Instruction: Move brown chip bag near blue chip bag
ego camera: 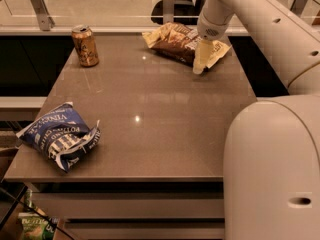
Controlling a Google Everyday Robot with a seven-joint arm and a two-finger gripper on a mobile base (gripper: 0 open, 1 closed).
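Note:
The brown chip bag (174, 40) lies at the far right of the table, dark brown with cream-yellow ends. My gripper (199, 64) points down at the bag's near right part, touching or just over it. The blue chip bag (60, 136) lies wrinkled at the table's near left corner, far from the brown bag and the gripper.
A brown-gold drink can (85, 45) stands upright at the far left of the brown table (160, 109). My white arm and body (272, 154) fill the right side. A railing with posts (40, 6) runs behind the table. A green packet (35, 226) lies below on the left.

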